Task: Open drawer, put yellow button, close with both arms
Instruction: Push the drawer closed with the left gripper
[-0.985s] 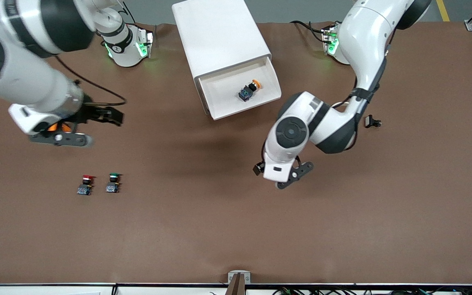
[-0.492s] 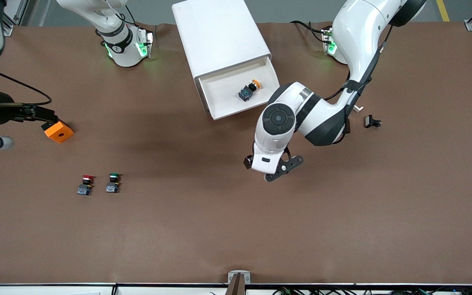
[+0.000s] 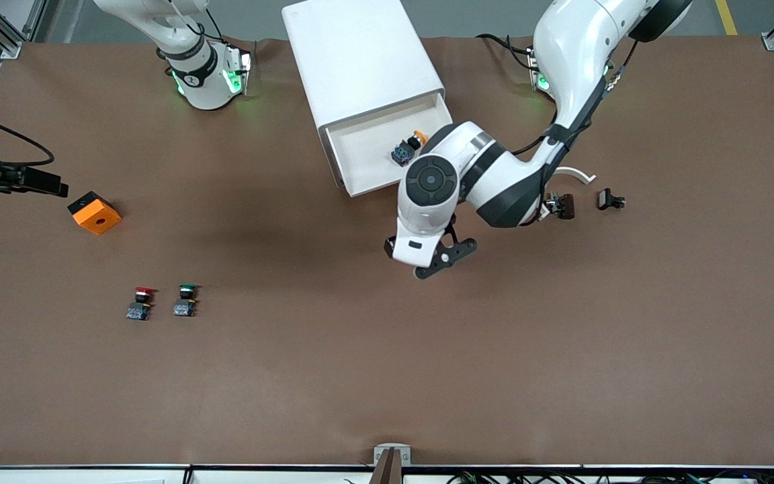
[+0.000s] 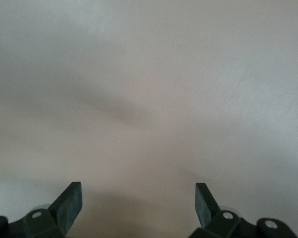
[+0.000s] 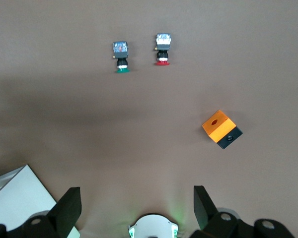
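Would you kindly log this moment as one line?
drawer: open | yellow button: inside | left hand: open, empty, over table | right hand: open, empty

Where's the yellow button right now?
The yellow button lies inside the open top drawer, visible in the front view right beside the left arm's wrist.

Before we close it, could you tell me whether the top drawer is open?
Open: the drawer juts from the cabinet, the yellow button inside.

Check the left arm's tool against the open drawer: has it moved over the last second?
Yes. The left tool, open over bare table, has shifted toward the right arm's end and toward the drawer, which holds the yellow button.
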Controlling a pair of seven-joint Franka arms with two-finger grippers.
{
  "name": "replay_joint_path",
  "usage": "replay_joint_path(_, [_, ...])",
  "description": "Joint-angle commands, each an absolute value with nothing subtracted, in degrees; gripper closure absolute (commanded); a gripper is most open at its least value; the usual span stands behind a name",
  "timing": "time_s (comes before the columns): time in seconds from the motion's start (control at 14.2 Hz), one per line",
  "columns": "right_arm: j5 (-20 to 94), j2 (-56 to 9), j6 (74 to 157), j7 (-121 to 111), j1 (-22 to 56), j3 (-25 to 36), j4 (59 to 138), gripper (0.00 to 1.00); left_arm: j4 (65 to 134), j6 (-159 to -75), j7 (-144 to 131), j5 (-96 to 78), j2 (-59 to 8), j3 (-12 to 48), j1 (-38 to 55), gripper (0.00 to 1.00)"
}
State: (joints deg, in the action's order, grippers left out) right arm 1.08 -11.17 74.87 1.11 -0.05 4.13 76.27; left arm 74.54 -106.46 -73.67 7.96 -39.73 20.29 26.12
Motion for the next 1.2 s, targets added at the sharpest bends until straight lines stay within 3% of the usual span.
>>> replay_joint_path(0.0, [0.44,-10.99,73.92,1.4,-1.49,2.73,74.01,0.0,77.78,-103.55,-74.88,8.53,-36.39,21.7,25.75,0.0])
replay_joint_path(0.42, [1.23,-5.9,72.42,1.32,-2.99,2.64,75.58,0.0,80.94,-100.99,-75.06,8.09,-32.87,25.22,25.23,0.0])
replay_joint_path(0.7, [0.79,1.83,72.86,0.62,-3.08,2.72,81.81,0.0,88.05,-103.71,-75.06,7.56,-29.18,27.15,25.05,0.0])
replay_joint_path(1.13, [0.7,9.31,77.87,0.62,-2.81,2.55,92.71,0.0,88.77,-104.33,-75.06,7.65,-29.0,29.26,25.22,0.0])
